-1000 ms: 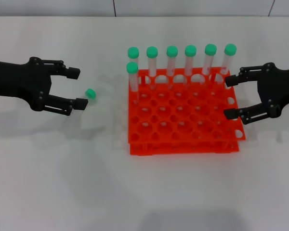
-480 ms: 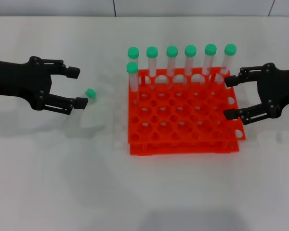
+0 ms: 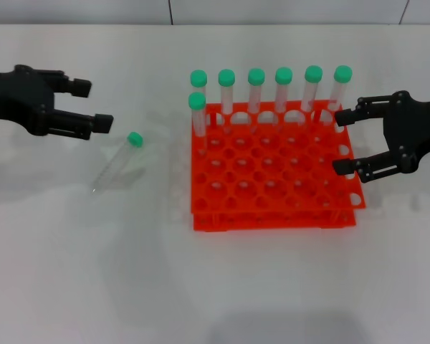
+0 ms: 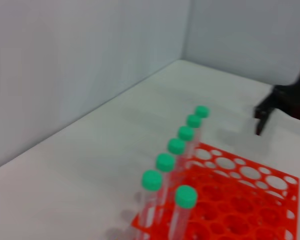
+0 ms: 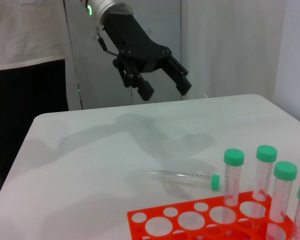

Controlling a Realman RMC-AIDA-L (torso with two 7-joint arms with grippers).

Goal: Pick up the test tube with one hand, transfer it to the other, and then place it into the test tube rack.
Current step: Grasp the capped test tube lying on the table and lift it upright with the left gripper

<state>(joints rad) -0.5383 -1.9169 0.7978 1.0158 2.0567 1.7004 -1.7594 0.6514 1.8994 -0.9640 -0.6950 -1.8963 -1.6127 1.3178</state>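
The test tube, clear with a green cap, lies flat on the white table to the left of the orange-red test tube rack. My left gripper hovers open above and to the left of the tube, holding nothing. My right gripper stands open at the rack's right edge, also holding nothing. The right wrist view shows the lying test tube beyond the rack, with the left gripper in the air behind it. The left wrist view shows only the rack and the right gripper far off.
Several green-capped tubes stand upright along the rack's back row, and one more stands in the row in front at its left end. A wall rises behind the table's far edge.
My left gripper has lifted and drawn back to the left, away from the tube, which now lies fully in sight on the table. The right gripper has not moved.
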